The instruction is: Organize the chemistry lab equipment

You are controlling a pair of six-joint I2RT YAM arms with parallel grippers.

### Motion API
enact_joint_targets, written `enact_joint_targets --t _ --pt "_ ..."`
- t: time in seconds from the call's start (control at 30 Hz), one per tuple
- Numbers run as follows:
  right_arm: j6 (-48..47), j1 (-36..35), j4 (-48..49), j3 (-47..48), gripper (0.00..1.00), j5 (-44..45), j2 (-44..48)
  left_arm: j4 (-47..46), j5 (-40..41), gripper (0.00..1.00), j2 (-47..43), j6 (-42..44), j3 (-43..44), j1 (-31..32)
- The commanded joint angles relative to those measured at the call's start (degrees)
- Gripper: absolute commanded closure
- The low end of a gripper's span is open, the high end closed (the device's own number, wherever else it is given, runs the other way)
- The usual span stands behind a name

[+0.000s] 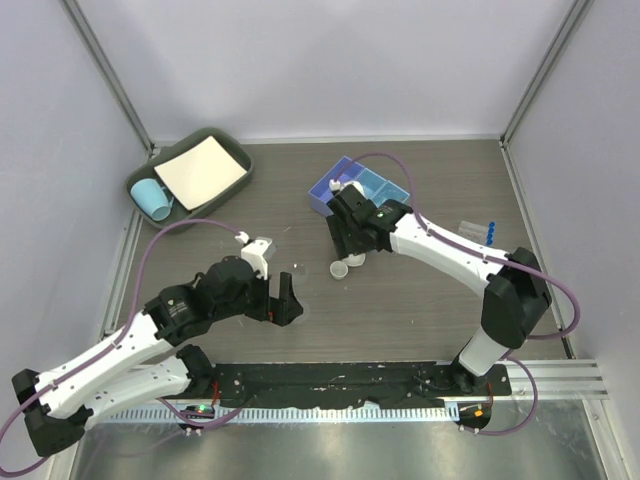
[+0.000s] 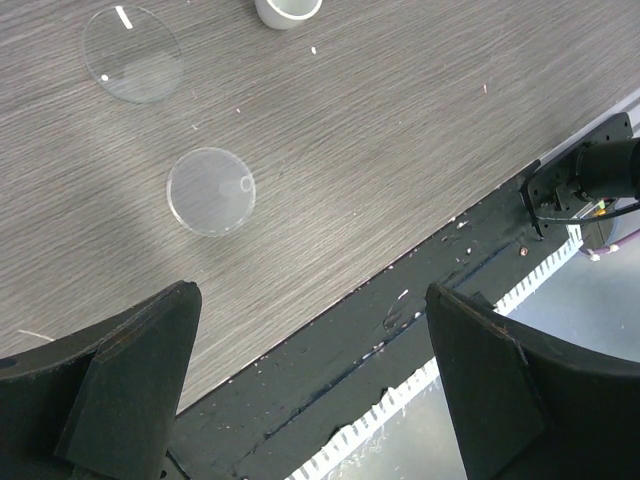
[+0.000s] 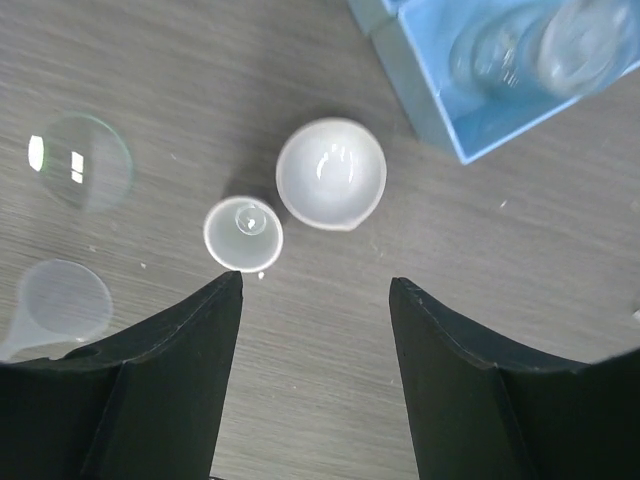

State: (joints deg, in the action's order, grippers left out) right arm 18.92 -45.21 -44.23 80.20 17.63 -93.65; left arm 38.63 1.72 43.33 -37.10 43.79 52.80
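My right gripper [image 3: 315, 290] is open and empty, hovering just near of a whitish round dish [image 3: 331, 172] and a small white cup [image 3: 243, 233] that stands mouth up on the table. Two clear round dishes [image 3: 80, 160] [image 3: 62, 298] lie to their left. My left gripper [image 2: 315, 380] is open and empty over the table's front edge; two clear round dishes [image 2: 211, 190] [image 2: 132, 53] lie ahead of it. In the top view the left gripper [image 1: 282, 305] and the right gripper [image 1: 350, 245] flank the whitish dish [image 1: 340, 269]. Blue-capped tubes [image 1: 486, 229] lie at the right.
The light-blue divided box [image 1: 358, 188] stands behind the right gripper and holds clear glassware [image 3: 520, 50]. A grey-green bin [image 1: 232, 150] at the back left holds a white sheet and the light-blue cup [image 1: 152, 198]. A black rail [image 2: 400, 330] runs along the table's front edge.
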Motion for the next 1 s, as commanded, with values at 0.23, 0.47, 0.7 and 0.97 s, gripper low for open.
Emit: enact_joint_targets --t 0.23,0.47,0.7,0.97 --pt "8.68 0.21 12.49 -9.71 0.40 -4.71 -2.24 2.32 1.71 0.00 -2.81 -0.52 1.82 0.12" --pt "9.73 0.21 14.34 -9.72 0.48 -5.94 -6.02 2.24 1.54 0.00 -2.99 -0.43 1.47 0.20" --pt "10.00 0.21 15.31 -9.19 0.55 -6.29 -7.78 2.06 1.54 0.00 -3.17 -0.34 1.30 0.11" --pt "10.17 -0.05 15.93 -8.84 0.62 -7.43 -9.80 1.89 1.54 0.00 -2.90 -0.25 1.12 0.12"
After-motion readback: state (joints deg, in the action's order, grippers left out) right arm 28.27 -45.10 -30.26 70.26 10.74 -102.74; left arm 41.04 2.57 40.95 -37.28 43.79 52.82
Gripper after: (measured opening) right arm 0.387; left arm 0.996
